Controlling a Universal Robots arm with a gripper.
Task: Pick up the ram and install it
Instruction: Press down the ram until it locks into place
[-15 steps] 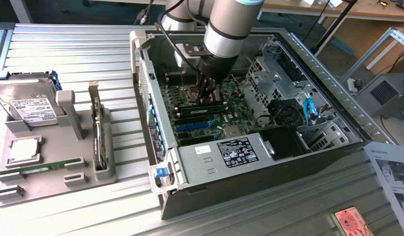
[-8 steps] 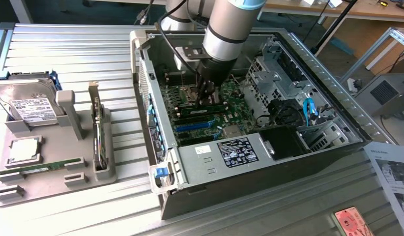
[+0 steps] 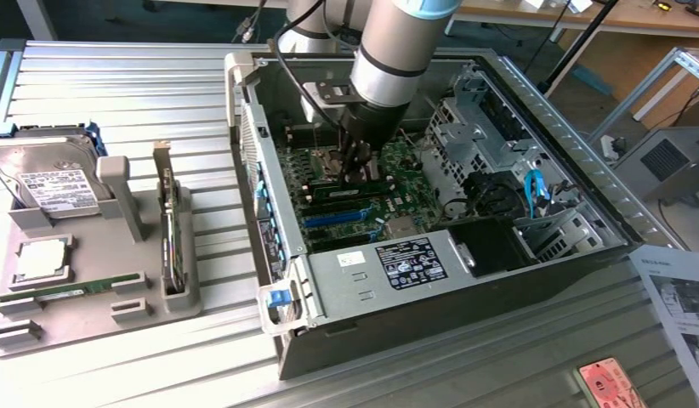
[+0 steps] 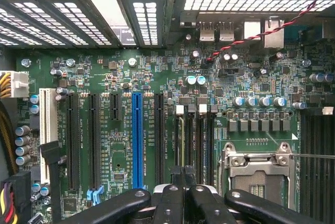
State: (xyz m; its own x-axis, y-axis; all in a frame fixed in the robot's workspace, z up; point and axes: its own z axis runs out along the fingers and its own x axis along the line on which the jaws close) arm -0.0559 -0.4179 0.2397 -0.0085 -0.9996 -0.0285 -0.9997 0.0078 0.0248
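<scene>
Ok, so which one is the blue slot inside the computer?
Look inside the open computer case, at the big green motherboard on its floor. A row of long thin slots lies side by side across it. The blue slot is the only long bright blue one; the black slots flank it, and a white slot sits further along.

Green motherboard (image 4: 172,93) with a blue slot (image 4: 137,140), black claw (image 4: 183,182), grey case (image 3: 361,280).

Silver hard drive (image 3: 49,174) stands upright in grey holder (image 3: 122,191).
</scene>
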